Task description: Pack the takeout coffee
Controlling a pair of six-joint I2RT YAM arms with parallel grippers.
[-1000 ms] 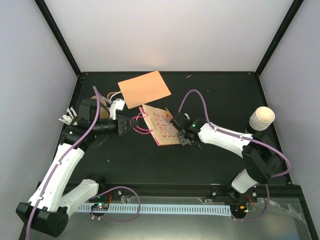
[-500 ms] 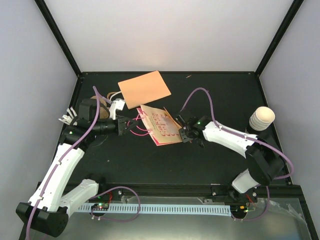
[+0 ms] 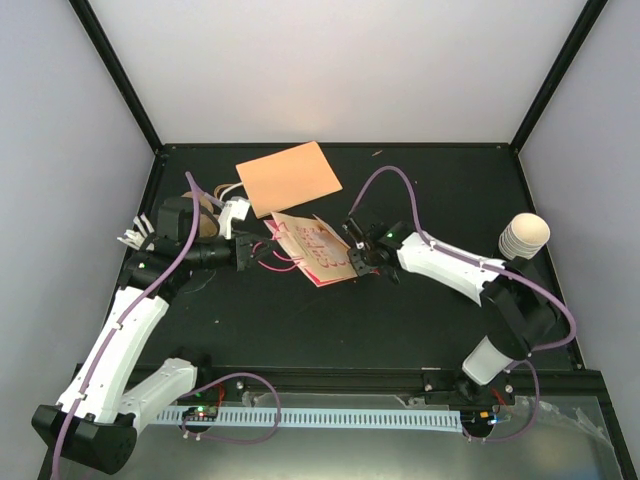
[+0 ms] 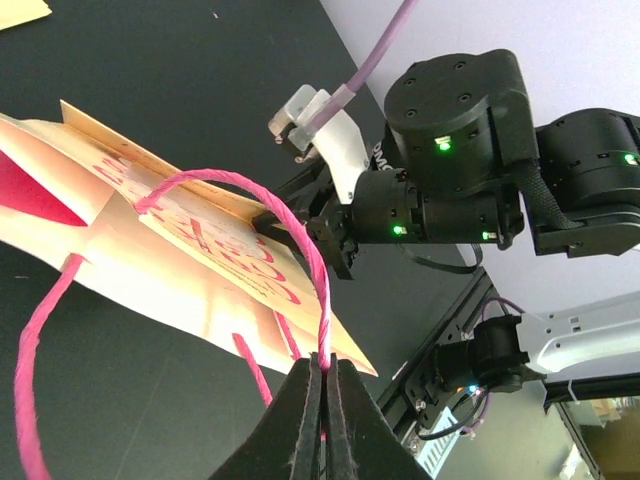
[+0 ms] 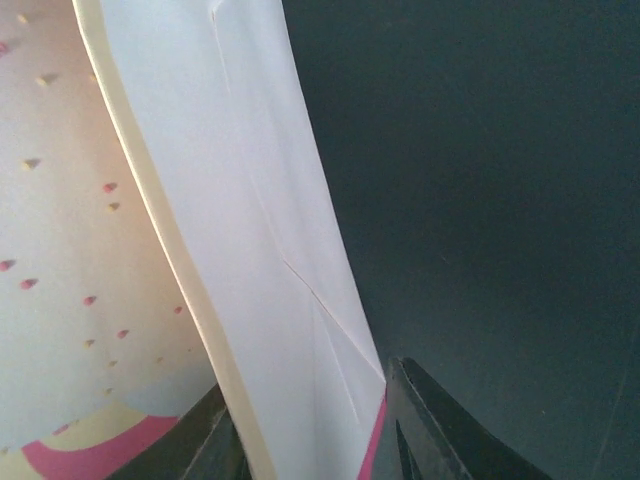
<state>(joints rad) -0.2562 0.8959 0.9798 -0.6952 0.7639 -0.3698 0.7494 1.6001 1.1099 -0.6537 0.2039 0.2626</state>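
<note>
The takeout coffee cup [image 3: 524, 236], cream-white and ribbed, stands at the right side of the table, apart from both arms. A cream paper bag [image 3: 318, 248] with pink print lies mid-table. My left gripper [image 3: 262, 250] is shut on the bag's pink cord handle [image 4: 300, 230], seen pinched between its fingers in the left wrist view [image 4: 325, 365]. My right gripper [image 3: 358, 255] is at the bag's right end; in the right wrist view [image 5: 308, 385] the bag's folded edge [image 5: 250, 250] fills the gap between its fingers.
A flat orange-tan sheet [image 3: 288, 177] lies at the back, touching the bag's far corner. A brown pulp carrier [image 3: 205, 213] sits behind the left wrist. Thin white sticks [image 3: 130, 237] lie at the left edge. Black frame posts stand at the corners.
My right gripper has moved up and left onto the bag's right end, and that end has shifted up-left with it. The left gripper still holds the handle. The cup has not moved.
</note>
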